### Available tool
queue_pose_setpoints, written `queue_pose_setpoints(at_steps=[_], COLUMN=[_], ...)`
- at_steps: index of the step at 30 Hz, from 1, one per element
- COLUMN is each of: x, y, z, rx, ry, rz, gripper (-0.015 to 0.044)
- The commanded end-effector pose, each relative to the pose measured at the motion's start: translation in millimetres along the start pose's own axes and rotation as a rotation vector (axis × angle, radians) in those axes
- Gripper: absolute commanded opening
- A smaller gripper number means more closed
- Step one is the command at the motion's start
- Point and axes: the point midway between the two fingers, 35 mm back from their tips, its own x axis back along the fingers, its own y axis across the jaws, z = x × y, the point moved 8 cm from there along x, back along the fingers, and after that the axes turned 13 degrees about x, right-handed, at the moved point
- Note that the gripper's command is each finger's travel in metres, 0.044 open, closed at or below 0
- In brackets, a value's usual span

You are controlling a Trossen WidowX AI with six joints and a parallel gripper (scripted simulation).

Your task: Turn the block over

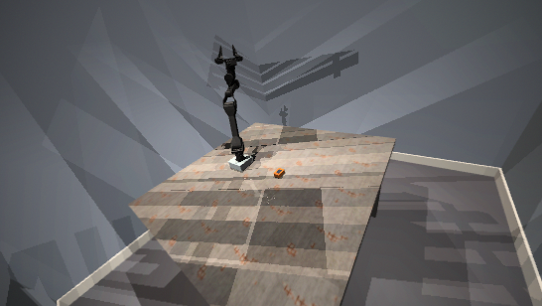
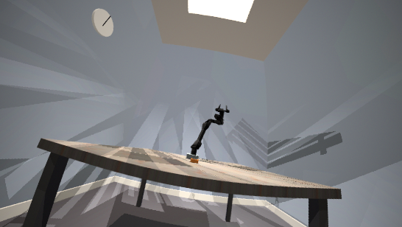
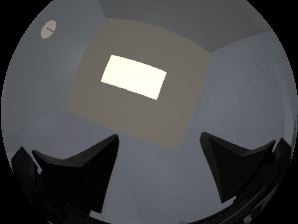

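Observation:
A small orange block (image 1: 279, 173) (image 2: 194, 161) rests on the table (image 1: 298, 229) (image 2: 235, 179), a short way from the arm's base. In the top view a dark marked patch shows on its upper face. My gripper (image 1: 227, 48) (image 2: 223, 106) (image 3: 161, 138) is open and empty. It is high above the table and the block, with its fingers pointing up. The wrist view shows only the ceiling and walls between and beyond the fingers, and the block is not in that view.
The arm's pale base (image 1: 240, 163) (image 2: 191, 156) stands on the table beside the block. The arm rises upright from it. A ceiling light (image 2: 221, 8) (image 3: 134, 77) and a wall clock (image 2: 102, 23) (image 3: 48, 29) are far off.

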Motion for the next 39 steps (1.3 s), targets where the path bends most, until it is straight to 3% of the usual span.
queue_pose_setpoints(at_steps=[1,11,21,31,39], x=[0,2,21,56,85], y=[-1,-91,-183,-277,-322], z=[0,-5,-40,-113,-188], rx=[0.006,0.332,0.617,0.95,1.183], ry=[0.005,0.289,0.521,0.802,0.98], rz=[0.001,0.093,0.242,0.496,0.688], gripper=[0.0426,0.044,0.044,0.044,0.044])
